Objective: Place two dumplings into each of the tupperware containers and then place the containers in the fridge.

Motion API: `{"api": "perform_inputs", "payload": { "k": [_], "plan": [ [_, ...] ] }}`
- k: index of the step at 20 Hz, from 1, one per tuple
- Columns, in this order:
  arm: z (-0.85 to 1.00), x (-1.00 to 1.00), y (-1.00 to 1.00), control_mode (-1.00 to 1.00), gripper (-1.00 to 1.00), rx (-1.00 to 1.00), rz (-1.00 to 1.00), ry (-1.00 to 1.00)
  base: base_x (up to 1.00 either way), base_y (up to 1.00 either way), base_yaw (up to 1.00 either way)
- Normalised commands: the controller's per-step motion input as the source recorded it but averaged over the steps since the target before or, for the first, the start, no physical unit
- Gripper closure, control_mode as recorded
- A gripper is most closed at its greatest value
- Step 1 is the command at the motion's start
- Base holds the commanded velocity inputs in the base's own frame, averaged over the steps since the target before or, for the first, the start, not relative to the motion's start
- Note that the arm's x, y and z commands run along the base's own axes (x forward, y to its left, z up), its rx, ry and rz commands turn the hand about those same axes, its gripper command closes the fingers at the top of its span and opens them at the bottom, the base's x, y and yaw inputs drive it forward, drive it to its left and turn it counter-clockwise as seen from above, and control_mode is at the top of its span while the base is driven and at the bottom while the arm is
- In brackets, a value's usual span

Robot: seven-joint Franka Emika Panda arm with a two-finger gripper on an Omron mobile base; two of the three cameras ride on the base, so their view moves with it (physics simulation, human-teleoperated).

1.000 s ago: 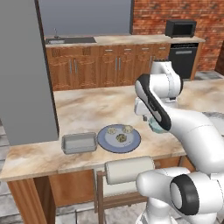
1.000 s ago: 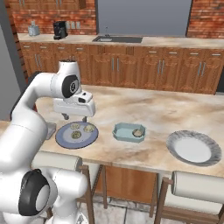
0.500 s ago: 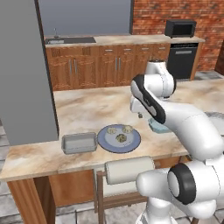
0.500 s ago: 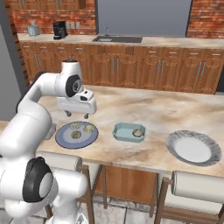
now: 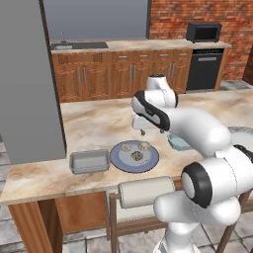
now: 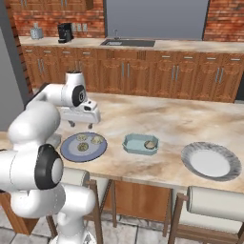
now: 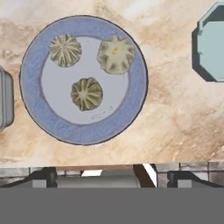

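Three dumplings [image 7: 86, 93] lie on a round blue-grey plate [image 7: 30, 65], and a further dumpling [image 6: 151, 144] sits in the pale teal tupperware container [image 6: 136, 144] to the plate's right. The grey tupperware container [image 5: 89, 161] stands left of the plate [image 5: 134, 156] and looks empty. My gripper [image 5: 152, 131] hangs open and empty above the counter, over the plate's near-right part, and looks straight down on it. It also shows from the other side as gripper [image 6: 81, 125]. The fridge [image 5: 29, 84] rises tall and grey at the counter's left end, door shut.
A round white plate [image 6: 211, 160] lies at the counter's right. Padded stools [image 5: 146, 191] stand against the near edge. Across the aisle behind run wooden cabinets with a sink, a black dishwasher [image 5: 203, 69] and a microwave [image 5: 203, 32].
My hand has drifted a little left from near the teal container to above the plate, and the arm's upper links have swung. The jaws stay open; nothing on the counter moved.
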Motion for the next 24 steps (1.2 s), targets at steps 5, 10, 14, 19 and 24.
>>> {"api": "perform_inputs", "payload": {
  "k": [5, 10, 14, 19, 24],
  "plan": [
    [-0.40, 0.40, 0.19, -1.00, -1.00, 0.00, 0.03, 0.00, 0.00, 0.00, 0.00],
    [-0.58, 0.40, 0.22, -1.00, -1.00, 0.00, 0.02, 0.00, 0.00, 0.00, 0.00],
    [-0.56, 0.19, 0.17, -1.00, -1.00, 0.00, 0.00, 0.00, 0.00, 0.00, 0.00],
    [-0.64, 0.12, 0.10, -1.00, -1.00, 0.00, 0.00, 0.00, 0.00, 0.00, 0.00],
    [-0.44, 0.09, 0.09, -1.00, -1.00, 0.00, 0.00, 0.00, 0.00, 0.00, 0.00]
  ]
}}
